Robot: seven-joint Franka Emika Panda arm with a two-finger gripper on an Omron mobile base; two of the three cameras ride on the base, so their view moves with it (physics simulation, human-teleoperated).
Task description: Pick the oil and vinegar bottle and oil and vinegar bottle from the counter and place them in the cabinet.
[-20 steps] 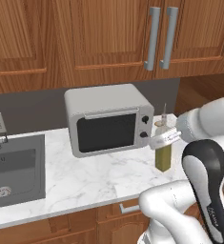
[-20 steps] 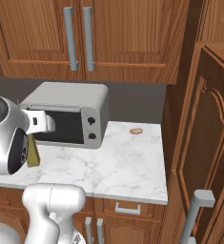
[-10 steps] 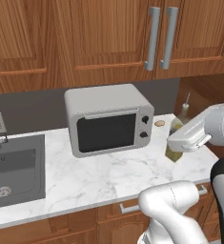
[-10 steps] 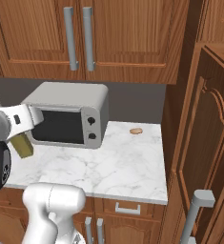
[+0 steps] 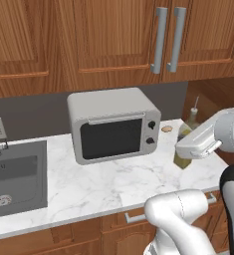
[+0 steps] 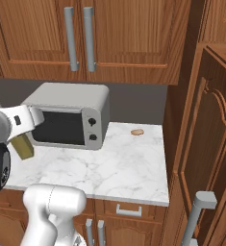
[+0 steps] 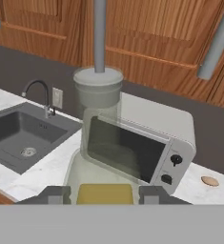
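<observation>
My gripper (image 7: 105, 194) is shut on the slim olive-green oil and vinegar bottle (image 7: 99, 119), whose thin spout points up the hand view. In the left base view the bottle (image 5: 184, 144) hangs in the gripper (image 5: 188, 149) low over the right part of the counter, to the right of the microwave. In the right base view the bottle (image 6: 23, 146) pokes out below my white forearm at the far left. The cabinet (image 6: 196, 139), tall and reddish-brown, stands at the right with a grey bar handle (image 6: 198, 214) low down.
A grey microwave (image 5: 113, 124) sits at the middle of the marble counter (image 5: 113, 179). A sink (image 5: 14, 174) with a faucet (image 7: 39, 93) lies to the left. A small brown round thing (image 6: 137, 131) rests near the back wall. Wall cupboards with grey handles (image 5: 166, 40) hang above.
My arm has swung out to the side, and the held bottle has shifted a little to the right in the left base view. The grip has stayed the same.
</observation>
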